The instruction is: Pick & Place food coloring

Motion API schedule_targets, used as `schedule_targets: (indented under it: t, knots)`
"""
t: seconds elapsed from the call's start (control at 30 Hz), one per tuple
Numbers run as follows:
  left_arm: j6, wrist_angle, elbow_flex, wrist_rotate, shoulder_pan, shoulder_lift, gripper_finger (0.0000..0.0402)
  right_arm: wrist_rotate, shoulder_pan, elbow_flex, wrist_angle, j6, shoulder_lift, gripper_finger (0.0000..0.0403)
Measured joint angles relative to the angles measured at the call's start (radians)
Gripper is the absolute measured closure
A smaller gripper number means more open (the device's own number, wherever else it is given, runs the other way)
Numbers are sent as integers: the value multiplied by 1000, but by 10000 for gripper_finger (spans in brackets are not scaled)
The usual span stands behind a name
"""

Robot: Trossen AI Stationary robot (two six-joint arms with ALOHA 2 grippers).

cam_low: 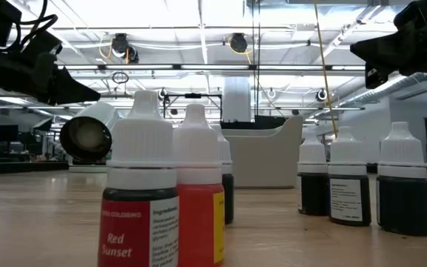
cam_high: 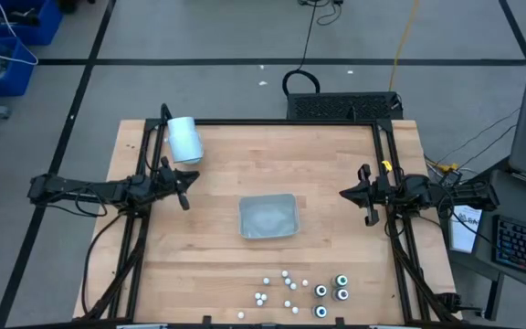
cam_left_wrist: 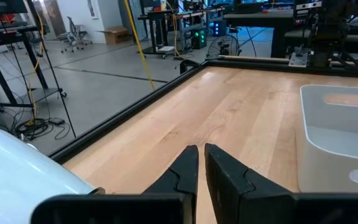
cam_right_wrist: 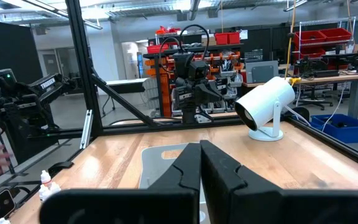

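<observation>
The food coloring bottles stand in a loose cluster by the table's near edge: small white-capped ones (cam_high: pixel 286 274) and bigger dark ones with ringed tops (cam_high: pixel 342 281). The low view shows them close up, a red one (cam_low: pixel 139 211), an orange one (cam_low: pixel 199 208) and dark ones (cam_low: pixel 351 194). Some also show in the right wrist view (cam_right_wrist: pixel 45 182). My left gripper (cam_high: pixel 185 189) (cam_left_wrist: pixel 201 149) hovers shut above the table's left side. My right gripper (cam_high: pixel 359 195) (cam_right_wrist: pixel 201 145) hovers shut above the right side. Both are far from the bottles.
A grey rectangular tray (cam_high: pixel 268 217) (cam_left_wrist: pixel 334 134) (cam_right_wrist: pixel 160 158) sits mid-table between the grippers. A large white cylinder (cam_high: pixel 184 139) (cam_low: pixel 87 135) (cam_right_wrist: pixel 265 102) stands on a small foot near the far left corner. A black frame rail (cam_high: pixel 286 122) rims the table.
</observation>
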Motion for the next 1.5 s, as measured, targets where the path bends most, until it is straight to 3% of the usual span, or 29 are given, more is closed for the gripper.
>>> schedule_targets:
  t: [0.67,1.17,1.5]
  knots:
    - [0,0,0,0,0,0,364,0,-1,0,0,0,0,403]
    - [-89,65,0,2,0,0,364,4,-1,0,8,0,0,403]
    - [-76,77,0,54,0,1,364,0,-1,0,8,52,10,403]
